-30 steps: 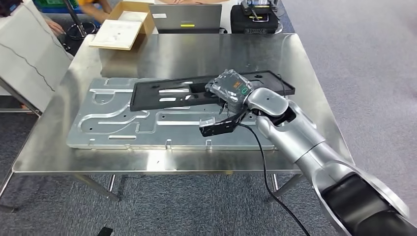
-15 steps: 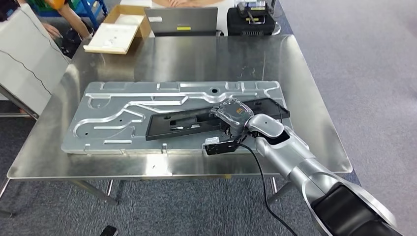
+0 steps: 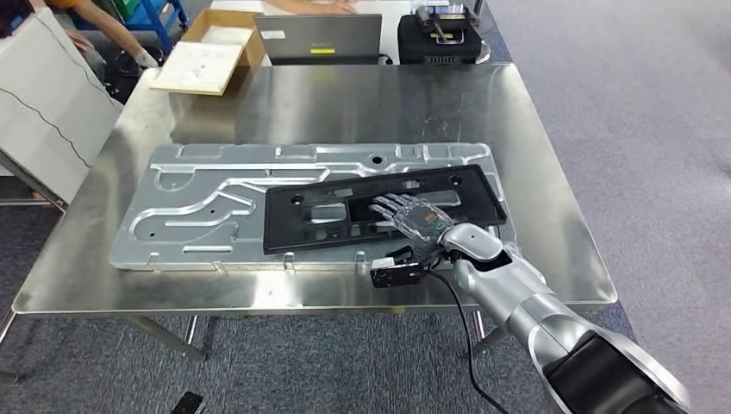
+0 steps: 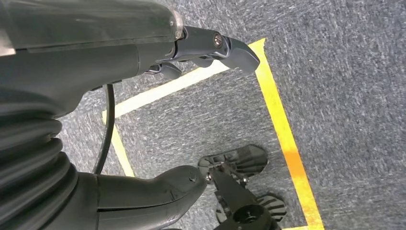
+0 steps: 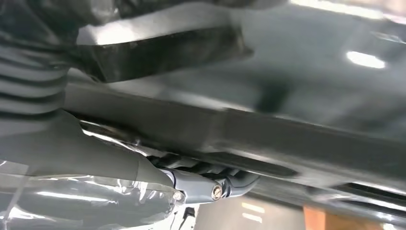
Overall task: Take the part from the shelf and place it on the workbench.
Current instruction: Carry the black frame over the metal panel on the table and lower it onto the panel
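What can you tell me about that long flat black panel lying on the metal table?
The long flat black panel looks like moulded plastic, rectangular, with several slots and cut-outs. It lies flat, slightly angled, on the grey ribbed metal plate on the steel workbench. The robot's right hand rests on its right part, fingers spread across the top.

Matt black plastic part (image 3: 384,207) on shiny metal plate (image 3: 198,207), brushed steel workbench (image 3: 345,95)
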Robot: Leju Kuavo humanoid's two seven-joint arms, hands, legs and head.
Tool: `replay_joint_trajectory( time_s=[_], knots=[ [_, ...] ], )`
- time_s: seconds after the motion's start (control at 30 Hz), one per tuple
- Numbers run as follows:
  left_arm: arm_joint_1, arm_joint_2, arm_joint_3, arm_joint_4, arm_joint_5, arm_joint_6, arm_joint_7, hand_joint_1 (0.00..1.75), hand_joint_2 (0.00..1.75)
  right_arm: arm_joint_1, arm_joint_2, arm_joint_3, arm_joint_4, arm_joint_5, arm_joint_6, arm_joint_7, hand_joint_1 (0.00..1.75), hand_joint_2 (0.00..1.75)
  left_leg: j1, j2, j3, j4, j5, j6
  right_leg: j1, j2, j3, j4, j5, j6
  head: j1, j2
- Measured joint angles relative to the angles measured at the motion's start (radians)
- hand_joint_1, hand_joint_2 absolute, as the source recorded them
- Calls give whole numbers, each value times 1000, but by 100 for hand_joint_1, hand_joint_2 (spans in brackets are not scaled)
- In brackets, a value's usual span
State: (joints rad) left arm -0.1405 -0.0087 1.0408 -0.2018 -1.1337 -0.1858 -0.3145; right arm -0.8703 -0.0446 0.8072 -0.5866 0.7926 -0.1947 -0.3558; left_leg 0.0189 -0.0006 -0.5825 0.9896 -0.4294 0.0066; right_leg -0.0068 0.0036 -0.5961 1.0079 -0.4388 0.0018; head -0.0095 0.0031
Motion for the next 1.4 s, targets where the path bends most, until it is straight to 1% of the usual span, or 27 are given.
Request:
replay_joint_trajectory(
  time_s=[0.03,0.1,0.17,0.23,0.27,0.3,0.33,0.43,0.5,0.57,0.63,0.67,0.73,0.77,0.8,0.83,0.87,0.93,1.0,1.1,1.13,1.2,1.27,1.3,1.33,1.37,1.4],
  knots=[
    [-1,0,-1,0,0,2,-1,0,175,1,0,-3,1,-2,-6,2,0,0,0,0,1,-2,1,-6,3,1,-1,-2,2,-4,0,0],
    [-1,0,-4,0,0,6,-4,0,87,3,0,-15,-1,-7,-25,6,0,0,2,0,0,1,-6,-17,0,1,3,-11,7,-15,0,0],
    [-1,0,-5,0,0,9,-5,0,0,1,0,-29,-4,-10,-38,7,0,0,4,0,-28,68,-51,-25,-5,0,7,-19,12,-27,0,0],
    [-1,0,-5,0,1,12,-5,0,0,5,0,-38,-8,-14,-47,6,0,0,4,0,-90,209,-120,-30,-3,-1,7,-19,12,-33,0,0],
    [0,0,-5,0,2,12,-5,0,0,12,-1,-44,-16,-23,-60,-1,0,0,4,0,-117,268,-140,-31,-2,0,6,-18,12,-34,0,0],
    [1,0,-5,0,2,13,-4,0,0,23,-2,-55,-33,-36,-84,-12,0,0,4,0,-129,295,-142,-32,-1,0,6,-16,11,-35,0,0],
    [1,0,-6,0,3,15,-3,0,0,40,-3,-73,-67,-52,-118,-26,0,0,4,0,-120,274,-121,-31,-1,1,7,-15,10,-35,0,0],
    [1,0,-9,0,4,18,-3,0,0,102,-18,-146,-255,-95,-230,-58,0,0,2,-1,-22,73,-24,-20,2,3,12,-12,4,-28,0,0],
    [2,0,-14,0,9,18,-7,0,0,157,-37,-205,-445,-149,-268,-83,0,0,-2,-3,10,8,-11,-12,6,2,9,-8,1,-19,0,0],
    [8,0,-17,0,17,16,-17,0,0,227,-56,-278,-664,-234,-280,-117,0,0,-3,-7,10,6,-14,-4,7,-1,7,-5,-2,-9,0,0],
    [17,0,-17,0,27,14,-33,0,0,300,-70,-358,-880,-316,-293,-158,0,0,-1,-8,11,2,-12,9,4,-3,-1,20,-27,2,0,0],
    [21,0,-17,0,34,14,-42,0,0,338,-77,-402,-984,-352,-304,-182,0,0,1,-8,12,0,-11,16,3,-3,-17,61,-55,8,0,0],
    [30,0,-17,0,46,14,-60,0,0,420,-93,-492,-1165,-414,-320,-232,0,0,1,-8,12,0,-13,26,0,-3,-75,193,-127,17,0,0],
    [37,0,-17,0,49,14,-67,0,0,460,-100,-536,-1241,-440,-322,-251,0,0,1,-9,12,0,-14,28,0,-3,-106,257,-152,20,0,0],
    [44,0,-17,0,52,14,-71,0,0,493,-105,-574,-1303,-458,-318,-266,0,0,0,-9,13,1,-16,29,0,-3,-124,291,-157,21,0,0],
    [49,0,-17,0,53,14,-73,0,0,520,-108,-606,-1353,-469,-313,-276,0,0,0,-8,14,1,-17,28,0,-3,-124,287,-142,20,0,0],
    [51,0,-17,0,53,14,-74,0,0,540,-110,-632,-1394,-473,-308,-285,0,0,-1,-6,17,1,-18,27,0,-3,-102,240,-111,18,0,0],
    [50,0,-16,0,53,14,-75,0,0,564,-111,-666,-1456,-474,-301,-298,0,0,-2,-4,22,2,-22,22,3,-3,-26,91,-42,10,0,0],
    [47,0,-16,0,54,14,-75,0,0,579,-111,-685,-1498,-473,-299,-306,0,0,-5,-4,25,3,-25,14,8,-2,18,3,-15,0,0,0],
    [48,0,-14,0,63,15,-82,0,0,620,-112,-721,-1551,-477,-321,-326,0,0,-7,-4,28,1,-27,0,6,-4,24,-13,-11,-13,0,0],
    [50,0,-12,0,69,15,-90,0,0,645,-113,-743,-1570,-485,-333,-332,0,0,-7,-4,24,12,-39,-4,3,-6,27,-18,-8,-19,0,0],
    [58,1,-2,0,85,17,-110,0,0,723,-116,-809,-1605,-501,-351,-337,0,0,-5,-3,-10,98,-97,-9,-1,-12,32,-25,-5,-28,0,0],
    [69,1,12,0,104,21,-127,0,0,837,-115,-886,-1621,-498,-361,-339,0,0,-5,-3,-66,234,-167,-14,-1,-19,32,-25,-5,-32,0,0],
    [76,1,21,0,114,23,-133,0,0,903,-109,-921,-1620,-485,-362,-339,0,0,-5,-3,-84,278,-183,-16,-1,-21,31,-23,-6,-32,0,0],
    [82,1,29,0,123,26,-136,0,0,965,-98,-953,-1615,-466,-359,-340,0,0,-5,-3,-83,284,-179,-17,-1,-22,30,-21,-6,-32,0,0],
    [88,1,38,0,130,29,-138,0,0,1022,-81,-982,-1605,-444,-356,-340,0,0,-4,-3,-60,245,-155,-17,-1,-21,29,-19,-6,-32,0,0],
    [92,1,46,0,135,31,-139,0,0,1069,-62,-1007,-1593,-425,-352,-340,0,0,-4,-3,-22,175,-122,-14,-1,-19,29,-17,-7,-31,0,0]
  ],
)
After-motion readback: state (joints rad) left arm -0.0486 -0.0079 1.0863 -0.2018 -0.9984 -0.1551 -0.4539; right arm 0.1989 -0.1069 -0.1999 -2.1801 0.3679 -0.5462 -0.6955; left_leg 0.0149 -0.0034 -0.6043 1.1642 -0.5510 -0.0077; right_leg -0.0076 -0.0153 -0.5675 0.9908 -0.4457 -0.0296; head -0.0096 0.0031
